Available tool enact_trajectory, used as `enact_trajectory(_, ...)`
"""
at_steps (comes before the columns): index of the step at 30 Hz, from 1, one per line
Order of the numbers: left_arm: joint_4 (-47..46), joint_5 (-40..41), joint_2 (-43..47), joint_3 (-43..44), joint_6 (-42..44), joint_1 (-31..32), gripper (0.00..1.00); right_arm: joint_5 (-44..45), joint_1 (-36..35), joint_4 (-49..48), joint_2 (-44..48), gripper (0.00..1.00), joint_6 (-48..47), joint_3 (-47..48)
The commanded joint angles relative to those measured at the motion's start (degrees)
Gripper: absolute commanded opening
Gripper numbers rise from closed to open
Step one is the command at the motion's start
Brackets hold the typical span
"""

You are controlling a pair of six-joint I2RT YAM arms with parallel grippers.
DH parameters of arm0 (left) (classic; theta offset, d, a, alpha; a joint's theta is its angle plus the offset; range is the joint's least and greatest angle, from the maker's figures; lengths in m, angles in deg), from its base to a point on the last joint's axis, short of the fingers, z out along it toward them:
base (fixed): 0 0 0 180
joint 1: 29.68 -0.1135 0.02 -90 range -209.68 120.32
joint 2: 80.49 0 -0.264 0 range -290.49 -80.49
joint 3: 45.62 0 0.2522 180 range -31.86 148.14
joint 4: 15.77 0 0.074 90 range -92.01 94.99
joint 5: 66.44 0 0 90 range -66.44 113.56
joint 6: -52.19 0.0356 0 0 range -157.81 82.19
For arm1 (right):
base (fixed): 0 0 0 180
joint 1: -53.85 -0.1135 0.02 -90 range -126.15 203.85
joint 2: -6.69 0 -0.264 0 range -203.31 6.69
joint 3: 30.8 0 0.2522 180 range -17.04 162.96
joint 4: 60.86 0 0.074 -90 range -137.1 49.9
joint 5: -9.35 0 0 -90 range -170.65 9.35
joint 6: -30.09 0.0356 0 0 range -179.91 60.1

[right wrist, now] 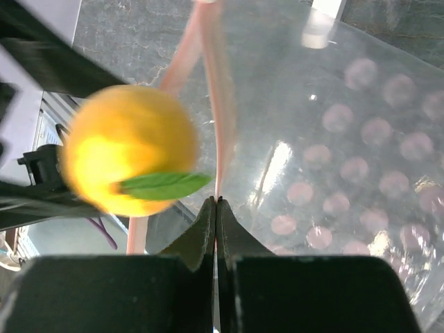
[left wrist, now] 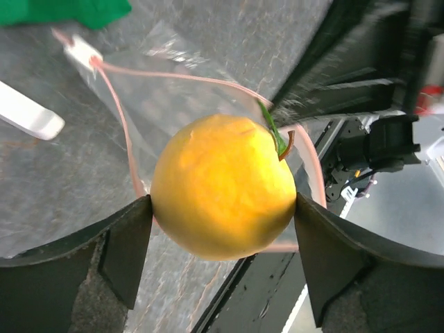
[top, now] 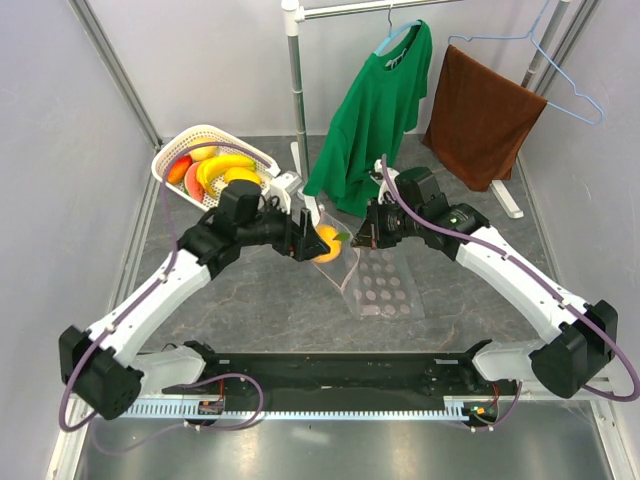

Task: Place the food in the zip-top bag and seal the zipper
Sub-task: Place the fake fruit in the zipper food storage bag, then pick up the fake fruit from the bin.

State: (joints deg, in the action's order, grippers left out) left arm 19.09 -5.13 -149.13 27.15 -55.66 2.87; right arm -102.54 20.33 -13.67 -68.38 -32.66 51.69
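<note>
My left gripper is opening around a yellow-orange round fruit with a green leaf, also in the left wrist view. It releases the fruit at the open mouth of the clear dotted zip-top bag. My right gripper is shut on the bag's pinkish zipper strip and lifts that edge; the fruit shows just left of it. The zipper loops open behind the fruit. More fruits, a banana bunch among them, lie in the basket.
A white lattice basket stands at the back left. A green shirt and a brown towel hang on a rack behind the bag. The black rail runs along the near edge.
</note>
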Motion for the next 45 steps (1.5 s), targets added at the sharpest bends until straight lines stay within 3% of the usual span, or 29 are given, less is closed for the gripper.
enact_trajectory(1, 6.05, 2.32, 4.92, 3.49, 6.5, -1.0, 0.89, 1.94, 0.21, 0.85, 1.77, 0.0, -1.14, 3.16)
enact_trajectory(5, 6.15, 1.27, 5.27, 3.49, 5.72, -1.35, 0.97, 0.8, 0.12, 0.41, 1.85, 0.0, -0.27, 2.47)
enact_trajectory(7, 3.87, -1.27, 5.36, 2.53, 4.75, -1.44, 0.88, -1.48, 0.12, -0.99, 1.68, 0.0, 0.52, 1.85)
enact_trajectory(8, 2.9, -3.37, 5.19, 2.17, 4.23, -1.36, 0.76, -2.19, 0.21, -1.52, 1.59, 0.0, 1.05, 1.5)
enact_trajectory(11, -0.79, -6.37, 4.4, 1.38, 1.59, -1.44, 0.61, -2.2, 0.12, -1.88, 0.98, 0.0, 1.23, 1.49)
enact_trajectory(12, -1.24, -6.21, 4.13, 0.86, 0.98, -1.44, 0.61, -1.24, 0.12, -1.79, 0.8, 0.0, 0.97, 1.5)
enact_trajectory(13, -1.15, -6.29, 3.09, 0.68, 0.97, -1.44, 0.64, -0.7, 0.12, -1.62, 0.71, 0.0, 0.71, 1.5)
enact_trajectory(14, -0.89, -6.82, 2.55, 0.41, 1.15, -1.44, 0.74, -0.35, 0.12, -1.53, 0.71, 0.0, -0.08, 1.41)
enact_trajectory(18, -1.41, -6.99, 2.9, -1.78, 0.54, -2.14, 0.83, 0.44, 0.12, -1.0, 1.06, 0.0, -1.31, 1.06)
enact_trajectory(22, -4.15, -8.76, 4.39, -2.93, -2.72, -13.35, 0.84, 1.67, 0.12, -0.12, 2.12, 0.0, -2.54, 3.33)
enact_trajectory(26, 1.64, 0.54, -0.94, 6.44, 7.97, -22.43, 0.87, 4.92, 0.38, 0.5, 2.91, 0.0, -4.92, 8.17)
enact_trajectory(30, 4.99, 0.84, -11.64, 15.95, 25.55, -32.35, 0.91, 4.75, 0.38, 1.46, 2.65, 0.0, -6.06, 7.91)
enact_trajectory(35, 13.96, 2.74, -26.53, 29.74, 43.04, -36.33, 0.89, 3.79, 0.38, 1.55, 1.68, 0.0, -5.97, 6.68)
enact_trajectory(40, 13.44, 8.02, -36.98, 33.36, 48.43, -36.86, 0.81, 3.87, 0.29, 1.64, 1.15, 0.0, -5.89, 6.15)
enact_trajectory(45, 13.17, 11.54, -39.82, 31.71, 50.36, -36.86, 0.72, 3.78, 0.29, 1.81, 1.33, 0.0, -6.06, 5.98)
